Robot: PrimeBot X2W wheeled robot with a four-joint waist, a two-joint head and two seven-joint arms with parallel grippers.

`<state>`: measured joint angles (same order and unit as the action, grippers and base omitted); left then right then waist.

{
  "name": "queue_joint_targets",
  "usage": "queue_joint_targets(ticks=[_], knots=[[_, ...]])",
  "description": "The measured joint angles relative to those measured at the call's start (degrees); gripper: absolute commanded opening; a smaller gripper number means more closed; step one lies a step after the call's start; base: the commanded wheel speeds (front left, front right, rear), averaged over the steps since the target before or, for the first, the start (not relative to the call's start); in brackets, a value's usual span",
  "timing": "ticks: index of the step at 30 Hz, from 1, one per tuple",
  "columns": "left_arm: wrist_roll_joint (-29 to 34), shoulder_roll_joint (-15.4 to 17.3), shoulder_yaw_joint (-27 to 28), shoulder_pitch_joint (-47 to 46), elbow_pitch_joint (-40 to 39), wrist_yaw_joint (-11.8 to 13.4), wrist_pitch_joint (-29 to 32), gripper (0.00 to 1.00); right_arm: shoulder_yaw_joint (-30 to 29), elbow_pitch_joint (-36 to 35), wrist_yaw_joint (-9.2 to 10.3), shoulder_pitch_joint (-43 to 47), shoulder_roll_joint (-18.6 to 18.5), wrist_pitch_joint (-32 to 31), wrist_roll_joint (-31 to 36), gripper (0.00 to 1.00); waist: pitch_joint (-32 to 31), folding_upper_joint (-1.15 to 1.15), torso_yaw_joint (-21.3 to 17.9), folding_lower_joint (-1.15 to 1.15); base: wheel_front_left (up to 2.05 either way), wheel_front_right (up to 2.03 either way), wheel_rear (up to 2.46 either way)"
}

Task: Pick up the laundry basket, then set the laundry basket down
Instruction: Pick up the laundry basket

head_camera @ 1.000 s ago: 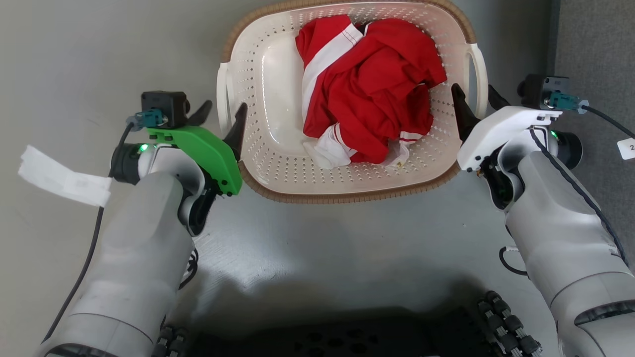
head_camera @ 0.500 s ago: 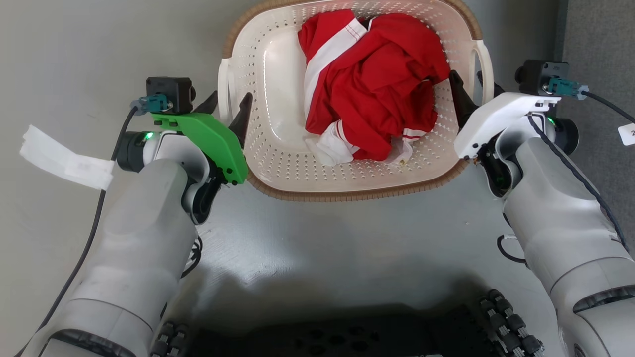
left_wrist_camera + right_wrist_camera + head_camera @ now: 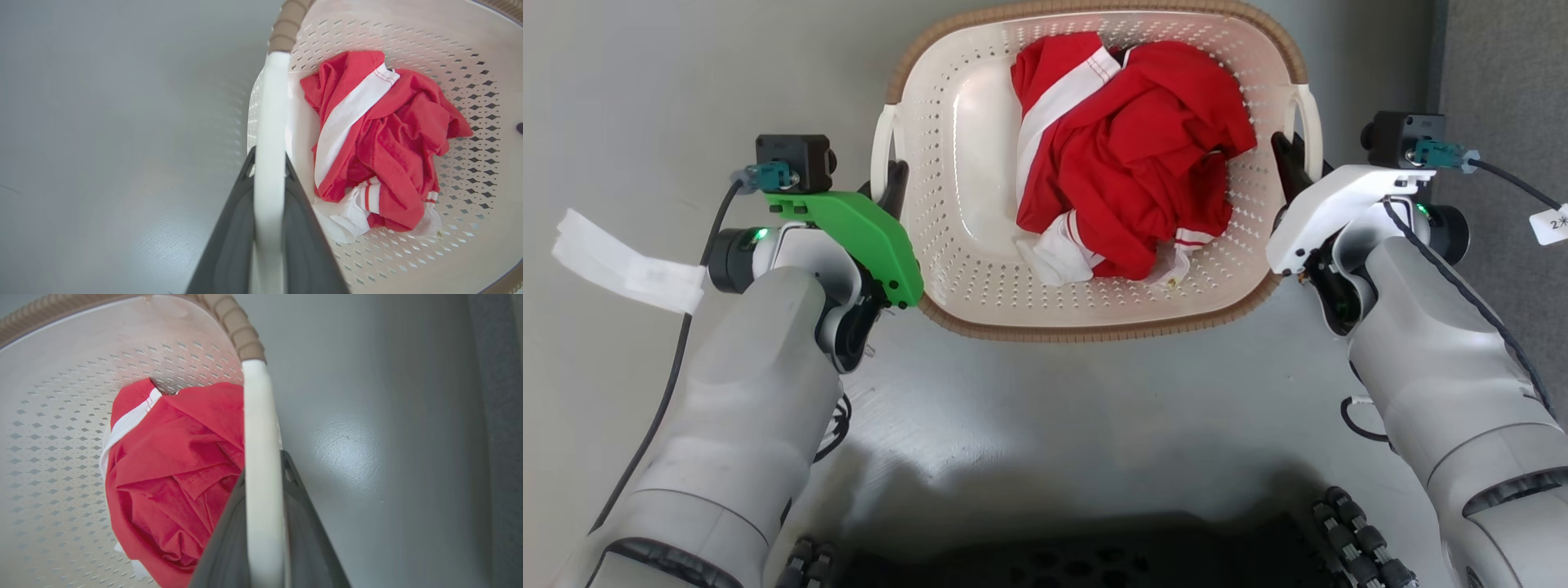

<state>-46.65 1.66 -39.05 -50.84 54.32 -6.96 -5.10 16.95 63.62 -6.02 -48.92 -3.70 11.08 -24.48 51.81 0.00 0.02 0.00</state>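
Spreading under everything is the grey floor (image 3: pixel 1054 425), with a darker strip (image 3: pixel 1503 73) along its right edge. On it, straight before the robot and between its two arms, is the laundry basket (image 3: pixel 964 204) – cream, perforated, with a brown woven rim. Its bottom touches the floor. Inside, toward the right half, lies a crumpled red and white garment (image 3: pixel 1127 163).

The left gripper (image 3: pixel 892 184) is closed on the left handle (image 3: pixel 880 147); in the left wrist view the white bar (image 3: pixel 267 183) runs between the two dark fingers (image 3: pixel 233 245), both pressing on it. The right gripper (image 3: pixel 1286 159) clamps the right handle (image 3: pixel 1311 122) in the same manner – the bar (image 3: pixel 257 457) is pinched between its fingers (image 3: pixel 310 539).

A white paper tag (image 3: pixel 621 265) hangs on the left arm's cable.
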Motion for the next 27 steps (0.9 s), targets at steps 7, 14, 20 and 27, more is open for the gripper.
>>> queue_joint_targets(ticks=[7, 14, 20, 27], knots=[[-1.34, -0.03, -1.49, 0.08, 1.54, -0.01, -1.1, 0.0, 1.44, 1.53, -0.23, 0.01, 0.15, 0.48, -0.79, 0.0, -2.55, 0.0, 0.12, 0.0, 0.0, 0.0, 0.0], [-2.69, -0.03, -2.86, 1.39, 2.65, -0.01, -2.1, 0.0, 2.75, 2.98, -0.54, 0.3, 0.23, 0.48, -1.65, 0.0, -5.79, 0.0, 0.13, 0.0, 0.0, 0.0, 0.0], [-3.82, -0.23, -3.91, 3.25, 4.43, -0.01, -1.89, 0.0, 4.6, 4.91, -1.03, 1.67, 0.44, -1.74, -2.98, 0.0, -9.98, 0.0, 0.04, 0.0, 0.0, 0.0, 0.0], [-7.0, -0.38, -4.2, 4.74, 5.47, -0.07, -0.34, 0.0, 5.9, 5.36, -1.05, 2.38, 0.63, -4.08, -4.59, 0.0, -15.39, 0.0, -0.11, 0.0, 0.0, 0.0, 0.0]])
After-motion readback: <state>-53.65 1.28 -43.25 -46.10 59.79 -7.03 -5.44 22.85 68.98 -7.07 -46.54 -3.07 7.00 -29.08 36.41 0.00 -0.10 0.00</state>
